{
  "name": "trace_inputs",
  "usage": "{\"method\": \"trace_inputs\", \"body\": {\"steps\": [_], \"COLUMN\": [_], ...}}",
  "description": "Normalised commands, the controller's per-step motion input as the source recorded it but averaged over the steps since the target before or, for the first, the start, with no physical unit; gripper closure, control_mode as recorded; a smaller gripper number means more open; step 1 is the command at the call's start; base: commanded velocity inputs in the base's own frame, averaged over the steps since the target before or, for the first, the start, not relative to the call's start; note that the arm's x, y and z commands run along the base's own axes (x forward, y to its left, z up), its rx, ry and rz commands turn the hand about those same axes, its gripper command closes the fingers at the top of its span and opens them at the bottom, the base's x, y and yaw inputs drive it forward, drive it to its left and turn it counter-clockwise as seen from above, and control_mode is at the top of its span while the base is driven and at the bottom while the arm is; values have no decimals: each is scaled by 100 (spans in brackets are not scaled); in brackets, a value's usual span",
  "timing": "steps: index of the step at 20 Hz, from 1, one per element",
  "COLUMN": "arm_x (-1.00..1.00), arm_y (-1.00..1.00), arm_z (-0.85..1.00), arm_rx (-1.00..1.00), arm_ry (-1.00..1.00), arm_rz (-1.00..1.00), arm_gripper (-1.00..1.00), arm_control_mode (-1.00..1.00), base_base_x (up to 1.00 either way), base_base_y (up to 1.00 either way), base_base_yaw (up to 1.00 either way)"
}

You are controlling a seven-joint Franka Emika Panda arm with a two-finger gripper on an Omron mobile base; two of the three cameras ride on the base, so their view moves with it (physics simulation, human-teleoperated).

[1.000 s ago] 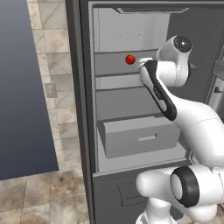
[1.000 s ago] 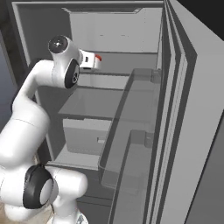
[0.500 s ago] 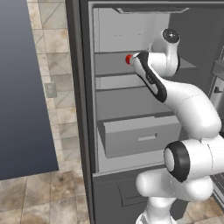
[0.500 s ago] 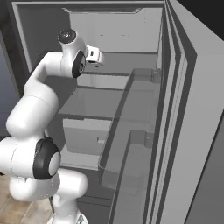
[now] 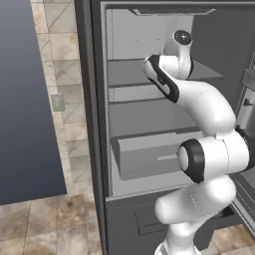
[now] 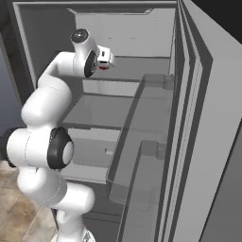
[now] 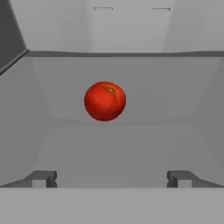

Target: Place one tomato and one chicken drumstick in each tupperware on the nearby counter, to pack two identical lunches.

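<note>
A glossy red tomato [image 7: 105, 100] sits on a grey shelf inside the open fridge, straight ahead of my gripper [image 7: 111, 179] and a short way beyond its fingertips. The jaws stand wide open with nothing between them. In the right base view the hand [image 6: 106, 56] reaches over the upper shelf, and a sliver of the tomato [image 6: 102, 68] shows just under it. In the left base view my arm [image 5: 169, 84] covers that spot. The chicken drumstick, the tupperware and the counter are out of view.
The fridge shelf is clear on both sides of the tomato. A closed grey drawer [image 5: 149, 159] sits below the shelves. Clear door bins [image 6: 142, 142] stand on the open door at the right. Tiled floor [image 5: 45, 224] lies to the left.
The arm has swung up and further into the fridge toward the tomato, and now hides it in the left base view. The jaws stay open.
</note>
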Motion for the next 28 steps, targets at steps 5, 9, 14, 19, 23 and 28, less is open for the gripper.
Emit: {"method": "trace_inputs", "body": {"steps": [5,9,14,19,23,28], "arm_x": [49,42,35,32,18,5], "arm_y": [15,1,0,0,0,0], "arm_z": [-7,0,0,-10,-17,-14], "arm_rx": [0,0,0,0,0,0], "arm_ry": [0,0,0,0,0,0], "arm_rz": [0,0,0,0,0,0], "arm_gripper": [-100,-100,-100,-100,-100,-100], "arm_control_mode": [-100,-100,-100,-100,-100,-100], "base_base_x": [0,0,0,0,0,0], "base_base_y": [0,0,0,0,0,0], "base_base_yaw": [0,0,0,0,0,0]}}
